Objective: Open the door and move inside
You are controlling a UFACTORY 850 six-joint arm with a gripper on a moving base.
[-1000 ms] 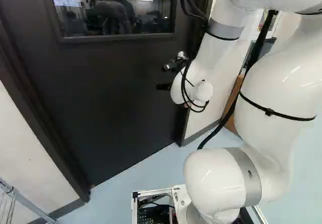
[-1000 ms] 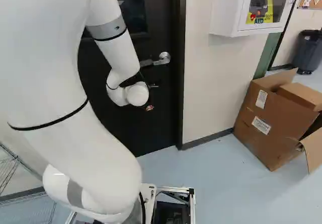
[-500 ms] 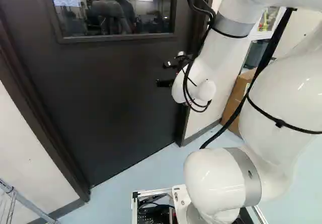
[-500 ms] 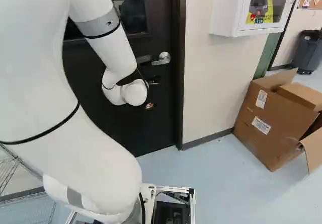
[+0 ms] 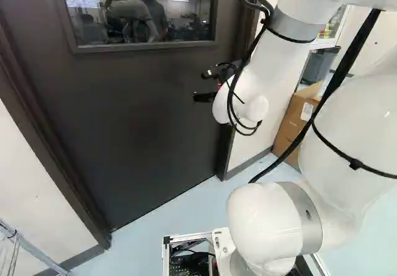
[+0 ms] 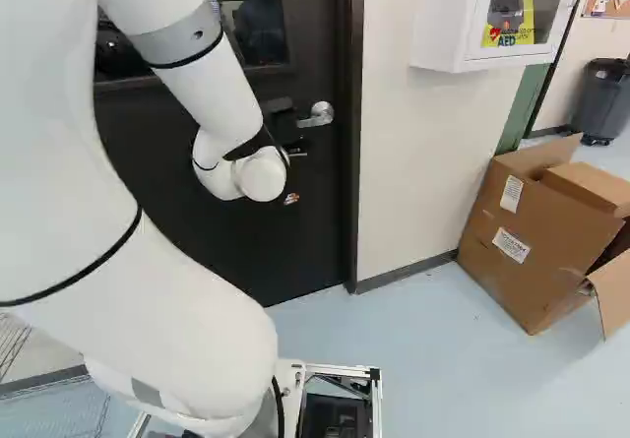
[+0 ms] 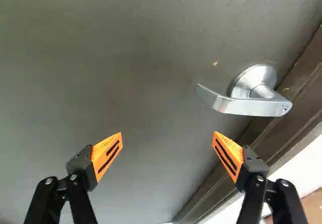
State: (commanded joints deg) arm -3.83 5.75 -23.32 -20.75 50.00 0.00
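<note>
The gripper (image 5: 201, 85) is in front of the dark door (image 5: 130, 127), near its handle side; in the wrist view the gripper (image 7: 167, 135) stands wide open, nothing between its orange pads. The silver lever handle (image 7: 254, 103) lies ahead of the gripper and off to one side, beyond the tip of one finger and clear of both. In the right base view the handle (image 6: 319, 115) shows just beyond the wrist; in the left base view I cannot make it out behind the gripper. The door stands closed in its frame.
A white cabinet (image 6: 492, 15) hangs on the wall beside the door, above an open cardboard box (image 6: 522, 241). A grey bin (image 6: 602, 103) stands farther back. At the left of the left base view is a metal rack (image 5: 28, 248).
The arm has shifted: its wrist has risen slightly, drifting right in the left base view and left in the right base view. Base and door have not moved.
</note>
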